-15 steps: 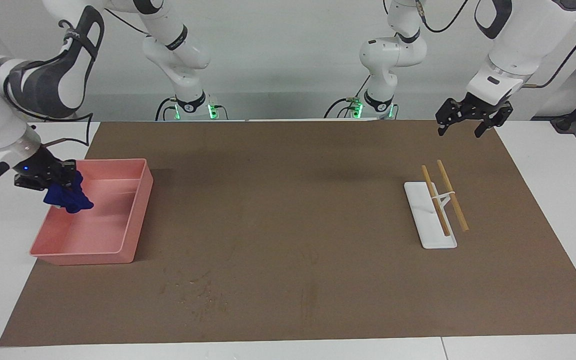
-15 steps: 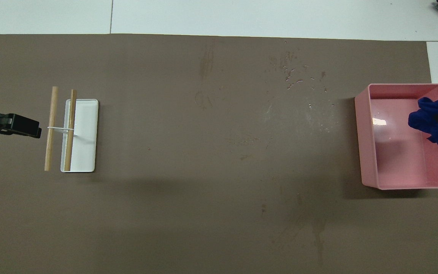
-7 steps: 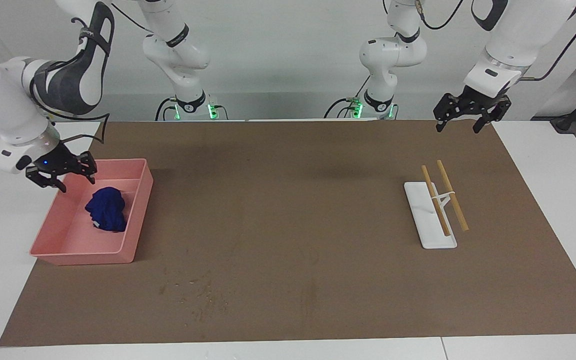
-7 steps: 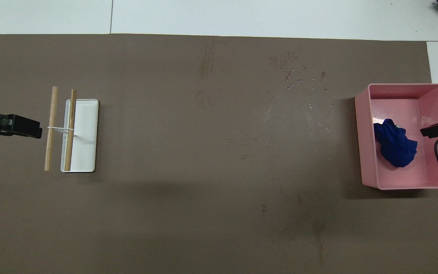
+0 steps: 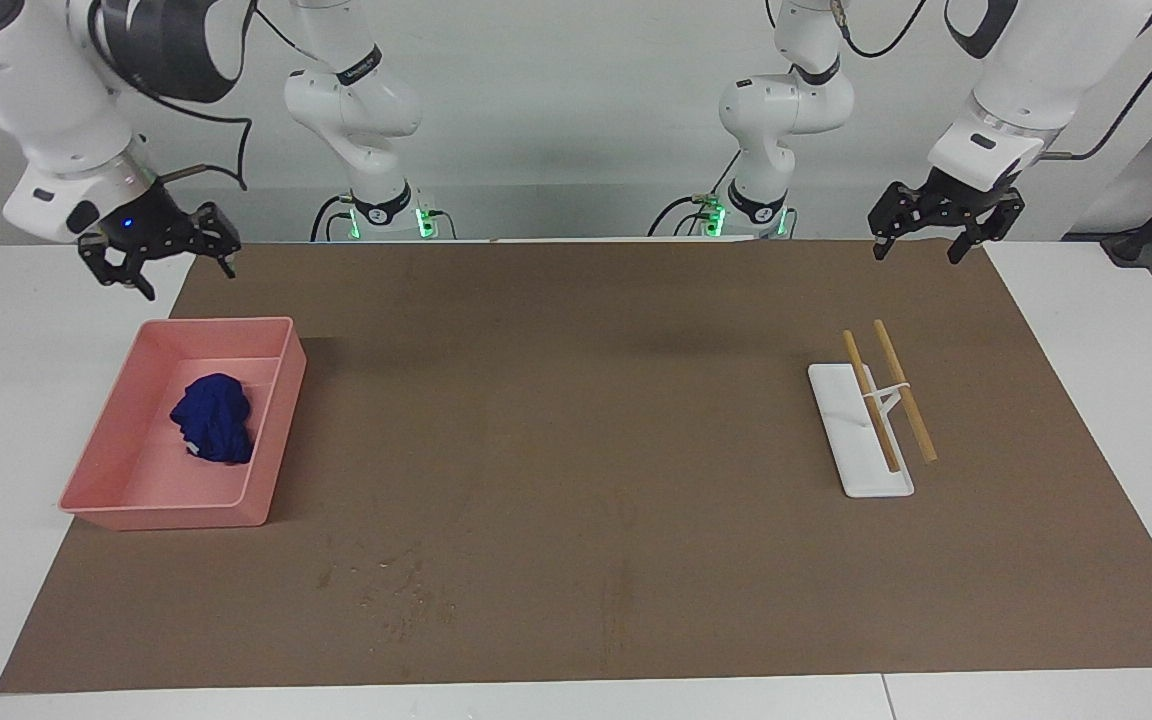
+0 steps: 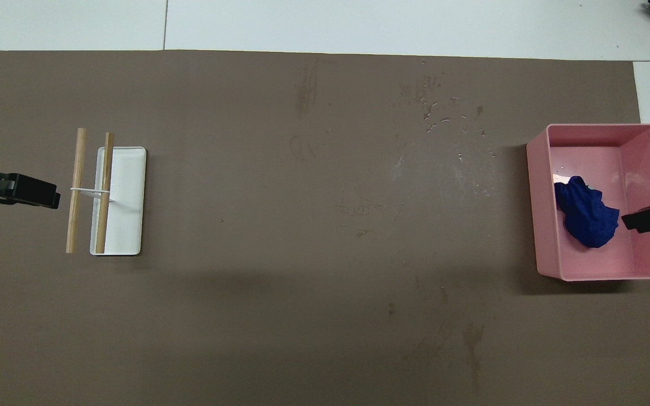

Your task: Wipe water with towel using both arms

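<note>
Towel [image 5: 213, 430] bunched in pink tray [image 5: 276, 425]; right gripper [image 5: 160, 252] raised over the table's edge, fingers spread, empty; left gripper [image 5: 944, 225] waits aloft, fingers spread, empty.

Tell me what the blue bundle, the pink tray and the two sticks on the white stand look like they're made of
The towel: soft matte cloth, judging by its crumpled folds. The pink tray: probably moulded plastic, with thin even walls, rounded corners and a faint sheen on the floor. The two sticks: likely unfinished wood or bamboo, pale tan and matte. The white stand: smooth, probably plastic; ceramic can't be ruled out.
</note>
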